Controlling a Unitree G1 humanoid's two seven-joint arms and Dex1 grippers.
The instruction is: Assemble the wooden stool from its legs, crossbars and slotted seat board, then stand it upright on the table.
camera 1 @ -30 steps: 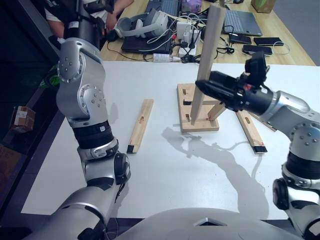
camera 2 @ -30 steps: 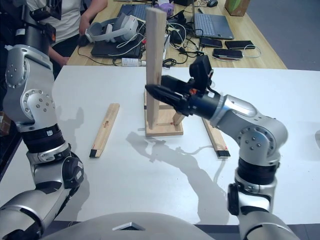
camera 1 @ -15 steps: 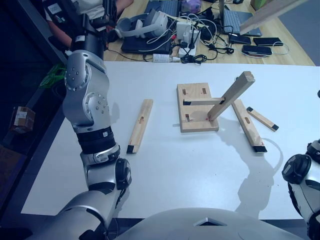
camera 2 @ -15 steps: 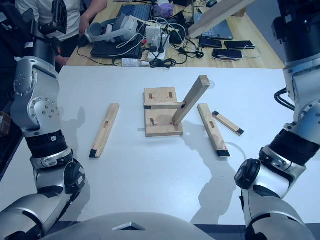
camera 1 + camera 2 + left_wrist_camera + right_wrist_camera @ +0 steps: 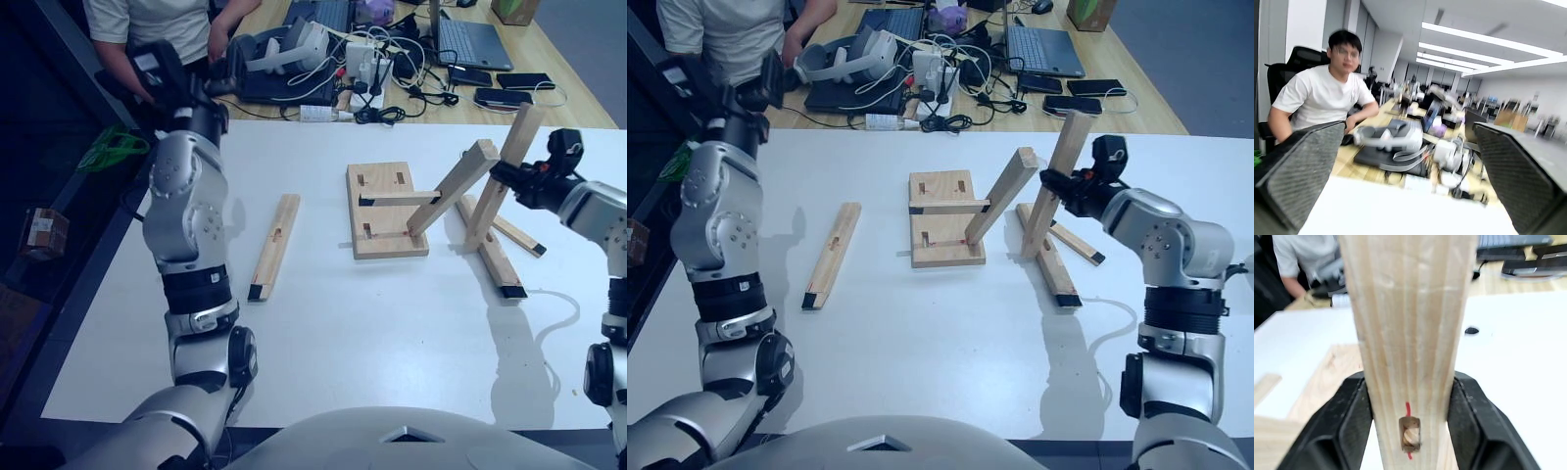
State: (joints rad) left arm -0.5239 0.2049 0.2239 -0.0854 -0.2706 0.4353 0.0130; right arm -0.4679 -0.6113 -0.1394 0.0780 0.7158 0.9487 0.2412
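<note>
The slotted seat board (image 5: pixel 390 235) lies flat mid-table. One leg (image 5: pixel 457 183) leans out of its right side, and a crossbar (image 5: pixel 395 200) lies across it. My right gripper (image 5: pixel 506 177) is shut on a second leg (image 5: pixel 502 168). That leg stands nearly upright just right of the board, its lower end near the table. In the right wrist view the leg (image 5: pixel 1405 323) sits clamped between the black fingers (image 5: pixel 1347 431). A third leg (image 5: pixel 275 244) lies left of the board. Another leg (image 5: pixel 493 259) and a short crossbar (image 5: pixel 516 234) lie on the right. My left gripper (image 5: pixel 1409 126) is open, raised at the far left.
A wooden desk (image 5: pixel 578 98) behind the table holds laptops, a headset (image 5: pixel 284 44), phones and tangled cables (image 5: pixel 377 78). A person (image 5: pixel 1327 93) sits behind its left end. The front half of the white table (image 5: pixel 372 343) is bare.
My right arm held the leg upright over the seat board, swung it high to the right, and has brought it down just right of the board. My left arm has dropped slightly and leaned inward.
</note>
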